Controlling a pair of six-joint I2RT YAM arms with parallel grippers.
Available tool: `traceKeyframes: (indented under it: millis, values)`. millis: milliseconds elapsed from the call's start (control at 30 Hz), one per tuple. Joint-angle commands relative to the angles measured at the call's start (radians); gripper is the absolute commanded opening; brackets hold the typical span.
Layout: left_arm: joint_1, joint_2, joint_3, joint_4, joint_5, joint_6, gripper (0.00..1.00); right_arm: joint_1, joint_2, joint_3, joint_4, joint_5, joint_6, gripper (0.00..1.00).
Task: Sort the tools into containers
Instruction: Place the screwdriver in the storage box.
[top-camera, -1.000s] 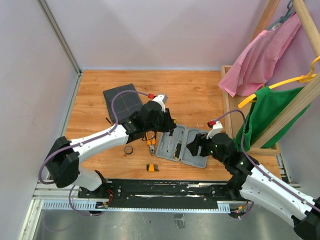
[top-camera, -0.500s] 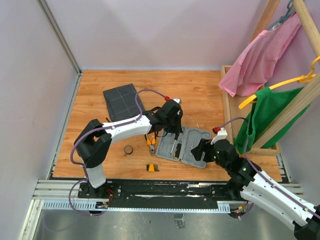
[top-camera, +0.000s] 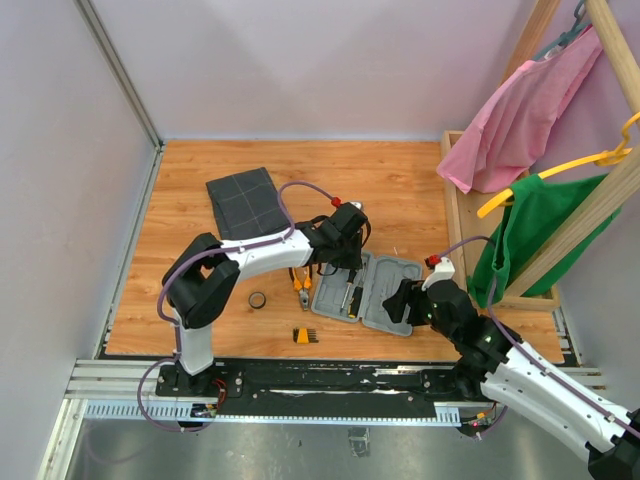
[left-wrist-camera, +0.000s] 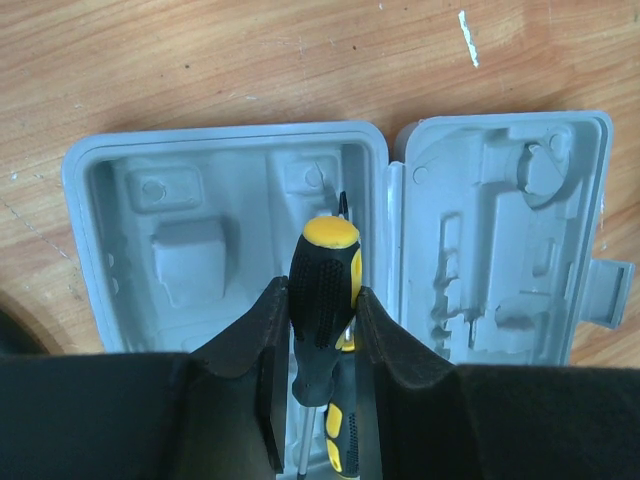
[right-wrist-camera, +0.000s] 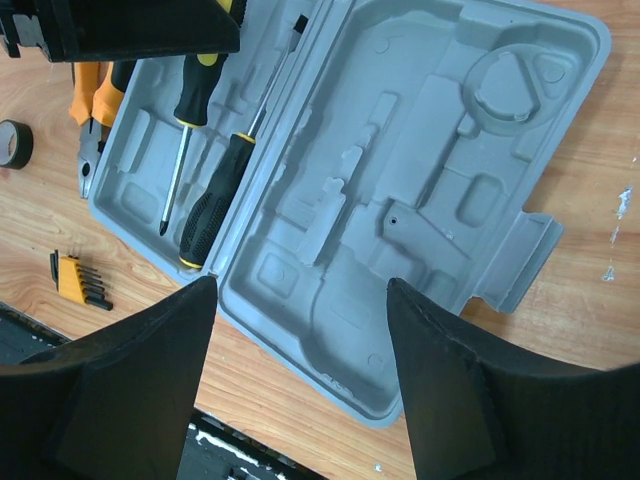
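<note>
The light-grey case (top-camera: 392, 276) lies open on the wooden floor. My left gripper (top-camera: 346, 268) is over its left half, shut on a black-and-yellow screwdriver (left-wrist-camera: 322, 250) held handle-up above the moulded tray (left-wrist-camera: 180, 200). A second screwdriver (right-wrist-camera: 212, 215) lies in the same half. The held one also shows in the right wrist view (right-wrist-camera: 195, 95). My right gripper (right-wrist-camera: 300, 330) is open and empty above the case's near right half (right-wrist-camera: 430, 150). Orange-handled pliers (top-camera: 300, 285), a black tape ring (top-camera: 257, 299) and an orange bit holder (top-camera: 303, 335) lie left of the case. The dark grey pouch (top-camera: 243, 200) lies at the back left.
A wooden rack (top-camera: 470, 240) with pink (top-camera: 530, 110) and green (top-camera: 540, 230) garments on hangers stands at the right. Walls close the left and back. A black rail (top-camera: 330, 375) runs along the near edge.
My left gripper has moved down over the case's left half, carrying the screwdriver; its elbow swung inward. My right gripper has drawn back slightly toward the near right.
</note>
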Motion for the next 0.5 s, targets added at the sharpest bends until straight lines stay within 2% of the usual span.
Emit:
traceKeyframes:
  millis: [0, 200, 300, 467]
  values:
    - [-0.010, 0.023, 0.042, 0.004, -0.028, -0.028, 0.00, 0.009, -0.017, -0.025, -0.013, 0.032, 0.015, 0.70]
    - [-0.009, 0.064, 0.063, -0.006, -0.042, -0.048, 0.04, 0.009, -0.015, -0.039, 0.013, 0.046, 0.005, 0.71]
    - [-0.009, 0.077, 0.063, -0.005, -0.051, -0.055, 0.14, 0.009, 0.005, -0.018, 0.005, 0.048, -0.016, 0.71]
    - [-0.009, 0.097, 0.065, -0.010, -0.063, -0.056, 0.21, 0.008, 0.015, 0.001, -0.006, 0.055, -0.013, 0.71]
